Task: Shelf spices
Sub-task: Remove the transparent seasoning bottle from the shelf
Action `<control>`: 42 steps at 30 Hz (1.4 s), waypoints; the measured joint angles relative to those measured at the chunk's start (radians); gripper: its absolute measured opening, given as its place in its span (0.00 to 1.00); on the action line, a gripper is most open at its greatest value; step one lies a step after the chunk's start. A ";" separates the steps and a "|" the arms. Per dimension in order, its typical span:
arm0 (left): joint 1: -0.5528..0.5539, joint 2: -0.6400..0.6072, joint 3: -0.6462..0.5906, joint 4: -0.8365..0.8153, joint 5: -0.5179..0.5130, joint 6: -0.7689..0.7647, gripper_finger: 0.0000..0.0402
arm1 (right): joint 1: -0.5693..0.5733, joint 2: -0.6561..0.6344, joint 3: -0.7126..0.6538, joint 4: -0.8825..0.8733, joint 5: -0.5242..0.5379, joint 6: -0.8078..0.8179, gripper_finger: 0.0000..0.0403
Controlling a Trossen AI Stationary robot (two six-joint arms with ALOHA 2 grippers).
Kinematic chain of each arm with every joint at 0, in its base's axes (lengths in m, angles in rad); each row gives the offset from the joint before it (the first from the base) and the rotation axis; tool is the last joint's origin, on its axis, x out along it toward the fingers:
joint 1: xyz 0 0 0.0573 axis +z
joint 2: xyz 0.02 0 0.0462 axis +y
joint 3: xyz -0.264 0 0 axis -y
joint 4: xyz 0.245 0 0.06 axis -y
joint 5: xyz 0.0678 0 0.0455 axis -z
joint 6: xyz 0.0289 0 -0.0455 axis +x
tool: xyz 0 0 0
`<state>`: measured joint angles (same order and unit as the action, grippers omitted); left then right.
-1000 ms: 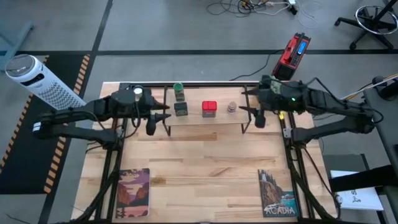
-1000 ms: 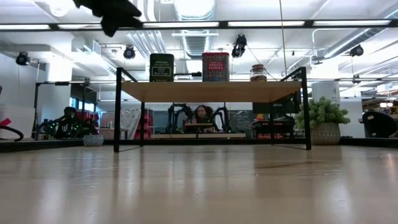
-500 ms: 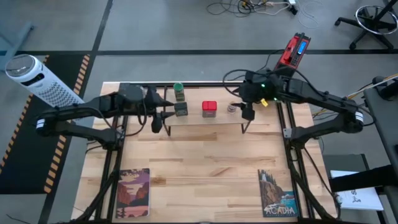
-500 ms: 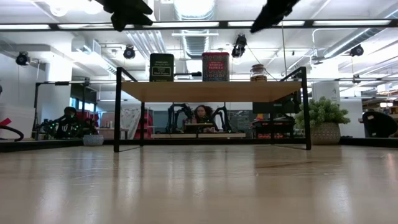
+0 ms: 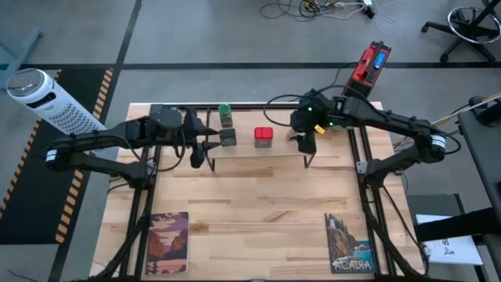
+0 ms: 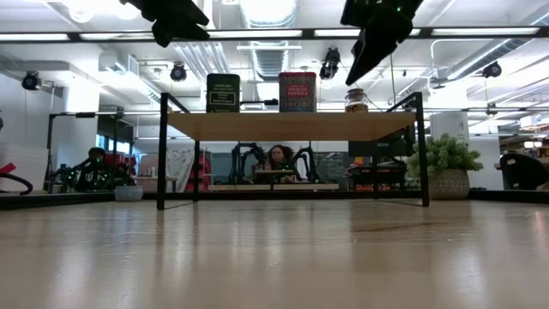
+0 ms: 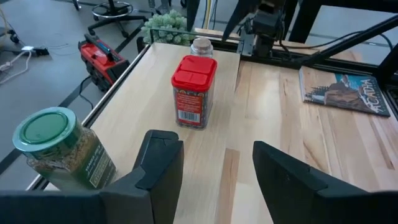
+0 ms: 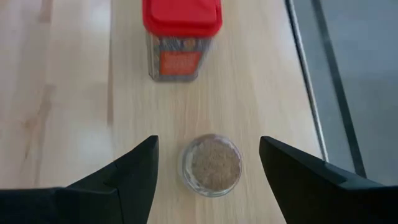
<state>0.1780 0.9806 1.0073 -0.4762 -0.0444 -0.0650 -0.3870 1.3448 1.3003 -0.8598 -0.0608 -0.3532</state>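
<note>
The shelf (image 5: 249, 159) stands at the table's far middle, and its wooden board (image 6: 292, 126) carries all the spices on their bases. They are the green-capped bottle (image 5: 225, 114), the dark grey jar (image 5: 228, 139), the red tin (image 5: 264, 137) and the tiny jar (image 5: 291, 137). My left gripper (image 5: 205, 146) hovers open at the shelf's left end, level with the grey jar. It faces the red tin (image 7: 194, 90), with the green-capped bottle (image 7: 59, 149) to one side. My right gripper (image 8: 208, 146) is open above the tiny jar (image 8: 211, 165), with a finger on either side and apart from it.
Two picture cards lie near the table's near edge, one on the left (image 5: 167, 241) and one on the right (image 5: 351, 243). Black frame rods (image 5: 141, 196) run along both table sides. A person (image 6: 279, 159) sits in the room beyond the shelf.
My right gripper has swung toward the table's left and come down over the shelf's right end, and is still moving above the tiny jar. My left gripper has edged a little toward the shelf. The spices have stayed in place.
</note>
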 joint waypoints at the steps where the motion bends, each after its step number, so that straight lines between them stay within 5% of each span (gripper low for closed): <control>1: 0.000 0.000 0.002 -0.004 0.000 0.000 0.45 | 0.000 0.005 0.000 -0.002 0.000 -0.002 0.62; 18: 0.000 0.000 0.006 -0.048 0.001 -0.015 0.46 | -0.020 0.084 0.000 -0.034 0.000 -0.014 0.63; 42: 0.000 0.000 0.006 -0.067 0.002 -0.024 0.44 | -0.026 0.164 0.000 -0.053 -0.029 -0.006 0.49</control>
<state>0.1783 0.9806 1.0138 -0.5429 -0.0429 -0.0889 -0.4133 1.5089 1.2999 -0.9129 -0.0898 -0.3594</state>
